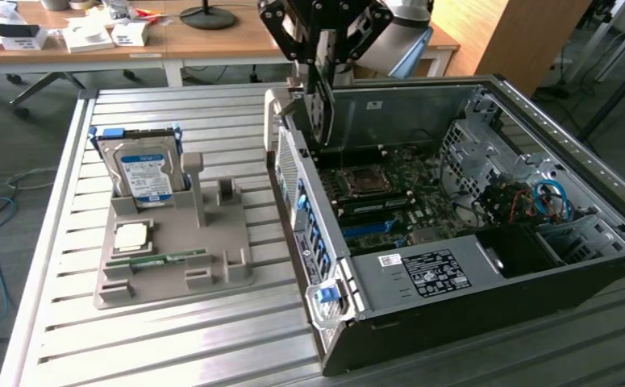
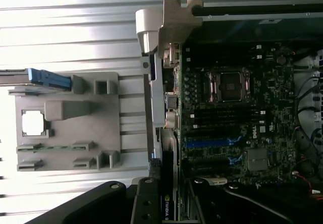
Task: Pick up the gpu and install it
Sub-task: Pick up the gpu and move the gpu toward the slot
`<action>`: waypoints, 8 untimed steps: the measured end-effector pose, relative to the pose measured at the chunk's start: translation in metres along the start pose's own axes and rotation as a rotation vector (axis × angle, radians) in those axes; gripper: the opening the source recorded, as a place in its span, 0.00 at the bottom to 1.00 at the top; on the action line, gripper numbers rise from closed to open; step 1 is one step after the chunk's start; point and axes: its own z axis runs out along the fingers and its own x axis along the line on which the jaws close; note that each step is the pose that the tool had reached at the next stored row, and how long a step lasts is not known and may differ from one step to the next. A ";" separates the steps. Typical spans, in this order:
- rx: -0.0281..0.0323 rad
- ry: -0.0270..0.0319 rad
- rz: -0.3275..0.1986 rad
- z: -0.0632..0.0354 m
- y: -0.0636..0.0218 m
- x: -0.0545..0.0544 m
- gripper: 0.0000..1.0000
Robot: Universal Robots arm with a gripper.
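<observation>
— State of the black end effector (image 1: 323, 60)?
— Closed on the thin dark rectangular circuit-board gpu (image 1: 318, 113), held on edge over the open grey metal computer case (image 1: 420, 101), apparently by its wall on the exterior view's left.
— Handling?
— Judged light, stiff, fragile; best taken by bare board edges, never components.
— Looks?
— Dark face, NVIDIA lettering; bracket end too dim to tell.

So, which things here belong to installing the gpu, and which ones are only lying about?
For the job: gpu, held by the gripper above the open computer case; motherboard inside.
Lying about: hard drive, processor chip and memory stick, all on the grey holder.
</observation>
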 end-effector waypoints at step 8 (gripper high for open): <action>0.0000 0.0000 0.000 0.0005 0.0014 -0.017 0.26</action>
